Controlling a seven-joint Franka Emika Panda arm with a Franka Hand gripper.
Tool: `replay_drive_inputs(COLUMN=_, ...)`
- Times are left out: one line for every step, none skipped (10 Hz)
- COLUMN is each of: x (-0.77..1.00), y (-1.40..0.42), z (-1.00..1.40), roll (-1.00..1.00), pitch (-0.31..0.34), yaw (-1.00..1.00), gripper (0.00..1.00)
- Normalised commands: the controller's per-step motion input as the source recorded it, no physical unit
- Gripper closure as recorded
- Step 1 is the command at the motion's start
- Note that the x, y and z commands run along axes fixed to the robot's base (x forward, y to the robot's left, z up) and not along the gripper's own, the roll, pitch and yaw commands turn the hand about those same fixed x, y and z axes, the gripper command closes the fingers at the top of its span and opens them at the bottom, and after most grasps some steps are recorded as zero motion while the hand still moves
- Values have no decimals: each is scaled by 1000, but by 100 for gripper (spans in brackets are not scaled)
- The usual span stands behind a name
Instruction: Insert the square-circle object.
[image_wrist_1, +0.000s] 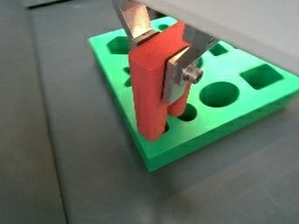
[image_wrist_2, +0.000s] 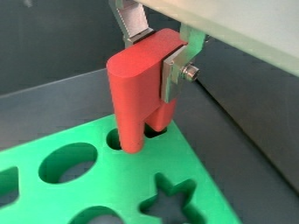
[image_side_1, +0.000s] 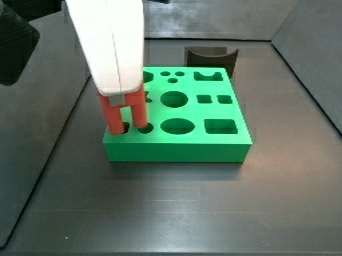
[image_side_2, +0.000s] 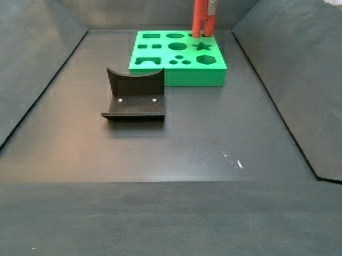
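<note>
Red peg held upright by the claw, its prongs just above the green block.

Clamped on the peg (image_wrist_2: 140, 92), the claw (image_wrist_1: 162, 59) grips it between silver fingers (image_wrist_1: 181, 74), directly above the block (image_side_1: 201, 140) at its corner hole. In both wrist views the peg's lower end sits just outside the hole's mouth (image_wrist_2: 131, 140), with all of its length above the block's top face. Judged from this, pickup is done; alignment, pressing it fully down and letting go remain. The fixture (image_side_2: 134, 98) stands close to the block on the surface (image_side_2: 201, 150).
</note>
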Motion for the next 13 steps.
replay_drive_inputs(x=400, y=0, z=-166, roll=169, pitch=0, yaw=-677, gripper=100)
replay_drive_inputs(x=366, y=0, z=-174, roll=200, pitch=0, yaw=-677, gripper=100)
replay_drive_inputs(x=123, y=0, z=-249, roll=131, pitch=0, yaw=-511, gripper=100)
replay_drive_inputs(x=-117, y=0, z=-311, roll=76, pitch=-14, yaw=-383, gripper=100)
replay_drive_inputs(x=-466, y=143, z=-306, roll=-56, pitch=-37, yaw=-360, gripper=100)
replay_drive_inputs(x=-540, y=134, z=-286, roll=-160, pitch=-77, yaw=-200, gripper=100)
replay_drive_inputs(x=-334, y=0, z=-191, roll=-167, pitch=-57, yaw=-120, gripper=100)
replay_drive_inputs(x=0, y=-109, z=-157, roll=-29, pitch=0, yaw=-334, gripper=100)
replay_drive_inputs(x=0, y=-191, z=-231, roll=-4, pitch=44, yaw=-886, gripper=100)
replay_drive_inputs(x=-37, y=-37, z=-183, roll=-29, pitch=33, yaw=-863, gripper=100)
replay_drive_inputs(x=-17, y=94, z=-94, roll=-107, pitch=0, yaw=-271, gripper=100)
replay_drive_inputs(x=-51, y=89, z=-31, roll=0, pitch=-19, yaw=-114, gripper=100)
replay_drive_inputs(x=-46, y=106, z=-291, roll=-94, pitch=0, yaw=0, gripper=100)
